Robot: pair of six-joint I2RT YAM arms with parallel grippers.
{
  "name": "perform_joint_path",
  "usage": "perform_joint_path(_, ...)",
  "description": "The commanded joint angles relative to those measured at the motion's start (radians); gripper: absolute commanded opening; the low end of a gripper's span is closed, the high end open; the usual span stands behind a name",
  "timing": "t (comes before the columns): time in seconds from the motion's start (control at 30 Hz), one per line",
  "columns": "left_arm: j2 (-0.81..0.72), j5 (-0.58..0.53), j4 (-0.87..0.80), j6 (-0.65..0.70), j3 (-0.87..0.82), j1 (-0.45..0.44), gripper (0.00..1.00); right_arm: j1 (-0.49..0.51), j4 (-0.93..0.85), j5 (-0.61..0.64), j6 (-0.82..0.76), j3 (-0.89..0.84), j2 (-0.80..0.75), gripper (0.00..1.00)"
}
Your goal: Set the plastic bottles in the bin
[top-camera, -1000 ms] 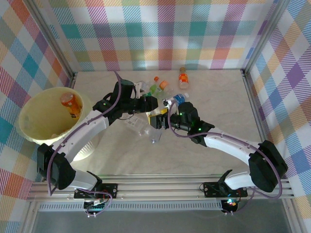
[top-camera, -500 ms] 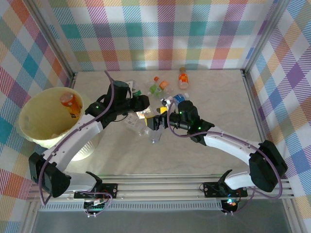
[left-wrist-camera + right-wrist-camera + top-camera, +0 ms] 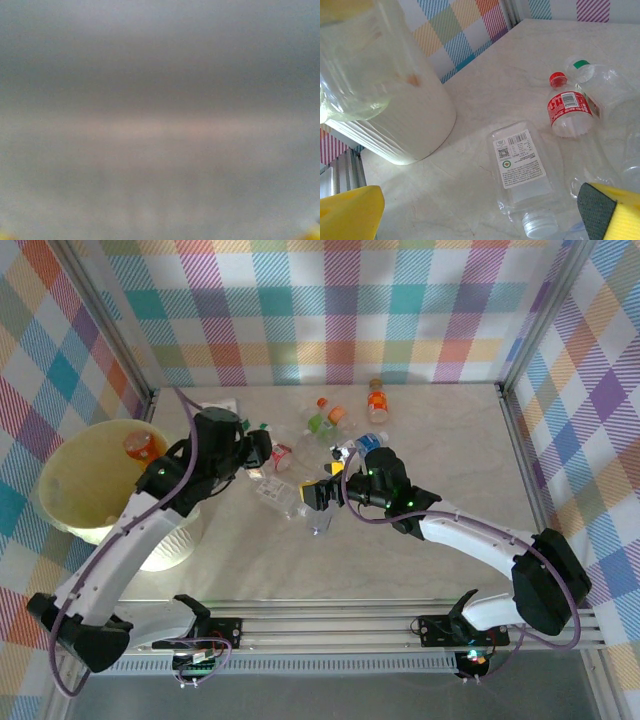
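Observation:
The cream bin [image 3: 70,525] stands at the left, with an orange bottle [image 3: 140,445] inside. My left gripper [image 3: 260,450] hovers between the bin and the pile. It looks shut on a clear plastic bottle that shows as a pale blur against the left wrist lens. My right gripper [image 3: 315,492] [image 3: 480,215] is open, its yellow pads [image 3: 350,212] wide apart over a flat clear bottle [image 3: 522,165] with a white label and white cap. A red-labelled bottle [image 3: 567,107] and a green-capped clear one [image 3: 600,82] lie just beyond it.
More bottles [image 3: 325,420] cluster mid-table, a blue-labelled one [image 3: 370,442] lies by the right wrist, and an orange one [image 3: 377,400] sits near the back wall. The bin's wall [image 3: 395,115] rises close on the left in the right wrist view. Checked walls enclose the table.
My left arm has swung left, away from the pile and toward the bin. My right gripper has opened wide and stayed over the flat clear bottle.

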Motion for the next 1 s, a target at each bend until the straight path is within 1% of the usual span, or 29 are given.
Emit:
perform_joint_path(0.0,-0.053,-0.161,-0.096,0.070,0.077,0.000,0.51,0.005,0.053,-0.005,-0.031,0.007,0.010,1.00)
perform_joint_path(0.13,-0.054,-0.298,-0.169,0.123,0.159,-0.001,0.51,0.006,0.056,-0.022,-0.040,0.012,0.012,1.00)
perform_joint_path(0.37,-0.023,-0.607,-0.224,0.225,0.281,0.003,0.51,0.006,0.053,-0.038,-0.049,0.014,0.006,1.00)
perform_joint_path(0.5,0.015,-0.752,-0.233,0.291,0.329,0.045,0.51,0.006,0.051,-0.061,-0.055,0.019,0.002,1.00)
perform_joint_path(0.6,0.035,-0.774,-0.253,0.295,0.352,0.112,0.51,0.006,0.036,-0.074,-0.067,0.033,0.001,1.00)
perform_joint_path(0.63,0.034,-0.798,-0.252,0.295,0.347,0.137,0.51,0.006,0.028,-0.076,-0.072,0.037,0.001,1.00)
perform_joint_path(0.77,0.025,-0.787,-0.259,0.276,0.304,0.288,0.50,0.006,0.016,-0.085,-0.089,0.049,0.000,1.00)
perform_joint_path(0.9,-0.001,-0.651,-0.254,0.253,0.233,0.464,0.50,0.006,0.008,-0.094,-0.099,0.052,-0.004,1.00)
perform_joint_path(0.97,-0.003,-0.606,-0.264,0.245,0.205,0.526,0.50,0.005,0.004,-0.096,-0.100,0.052,-0.006,1.00)
